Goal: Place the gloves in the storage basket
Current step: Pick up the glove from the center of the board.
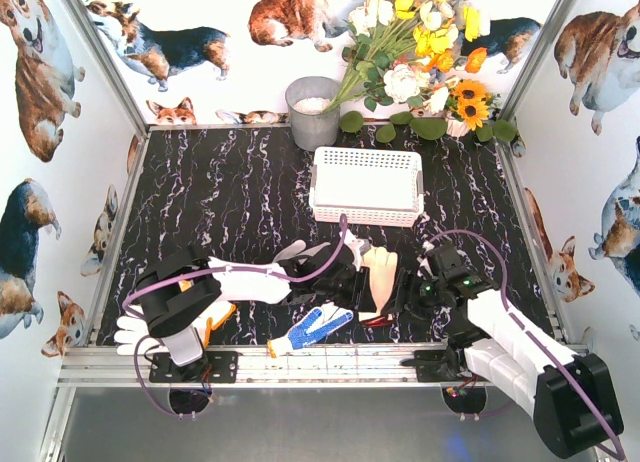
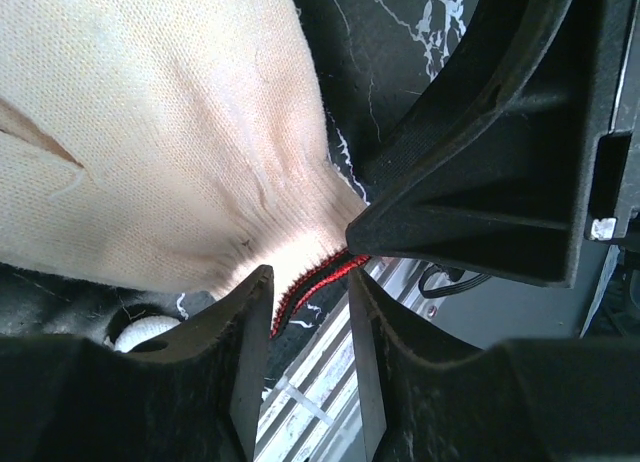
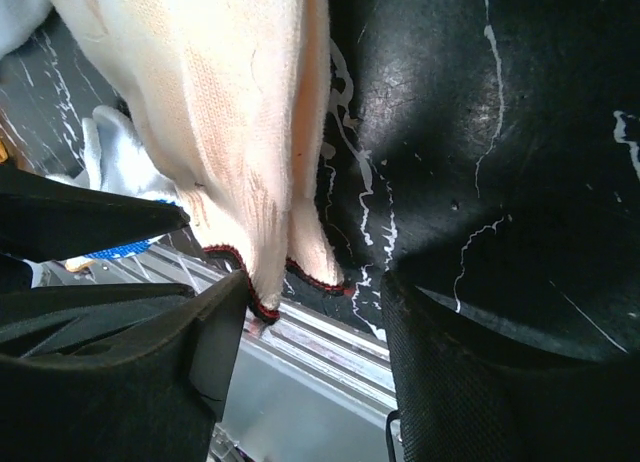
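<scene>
On the black marbled table (image 1: pixel 230 212), toward its far side, the storage basket (image 1: pixel 365 214) stands white and slotted, with no glove visible in it. Nearer the arms, the left arm (image 1: pixel 245 282) stretches low and sideways from its base well past the table's middle, while the right arm (image 1: pixel 510 342) comes in folded from the right corner, wrist tipped down.

Between the two lies the pale yellow glove (image 1: pixel 380 277). Its long axis runs near to far, fingers toward the basket and cuff toward the near rail. The basket sits straight beyond it, so the carry looks like a short lift away from the arms.

A blue-dotted glove (image 1: pixel 312 327) lies just left of it by the rail, with an orange-yellow glove (image 1: pixel 218 320) and a white glove (image 1: pixel 130 332) well off at the left corner.

The left pincer (image 2: pixel 310 302) is the nearer one: its jaws stand apart with the red hem (image 2: pixel 300 282) of the cuff reaching into their mouth, not yet pinched as far as the wrist view shows. The right pincer (image 3: pixel 315 312) is released and spread wide, the cuff only brushing the inside of one finger. Whether the glove rests flat or is partly raised I cannot tell
</scene>
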### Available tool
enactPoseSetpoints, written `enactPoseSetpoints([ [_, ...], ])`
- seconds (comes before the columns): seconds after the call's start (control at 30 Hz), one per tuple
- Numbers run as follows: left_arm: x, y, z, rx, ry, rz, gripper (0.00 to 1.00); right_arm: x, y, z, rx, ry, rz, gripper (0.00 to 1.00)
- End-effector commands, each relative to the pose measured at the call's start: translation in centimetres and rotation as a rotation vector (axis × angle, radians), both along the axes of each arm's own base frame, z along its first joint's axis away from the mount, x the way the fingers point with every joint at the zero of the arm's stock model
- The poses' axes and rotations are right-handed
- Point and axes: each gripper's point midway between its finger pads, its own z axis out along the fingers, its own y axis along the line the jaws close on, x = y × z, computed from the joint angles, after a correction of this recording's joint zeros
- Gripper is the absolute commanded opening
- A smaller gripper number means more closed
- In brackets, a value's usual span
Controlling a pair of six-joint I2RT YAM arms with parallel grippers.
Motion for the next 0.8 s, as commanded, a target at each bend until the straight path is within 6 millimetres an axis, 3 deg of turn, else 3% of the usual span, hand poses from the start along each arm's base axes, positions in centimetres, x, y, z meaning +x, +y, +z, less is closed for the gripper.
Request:
enactPoseSetpoints([
  [0.0,-0.1,-0.9,0.0,-0.027,0.002,-0.014,0.3,1.2,0.6,0.0,0.027,-0.045,-0.009,0.56],
  [0.4,-0.3,-0.3,-2.1,0.019,0.036,0.002,0.27,0.9,0.8,-1.0,0.027,-0.011,-0.007,0.48],
  [0.77,-0.1,0.0,-2.6,0.04,0.038,0.023,0.27,0.8,1.5,-0.6,0.068,0.009,-0.009,0.42],
])
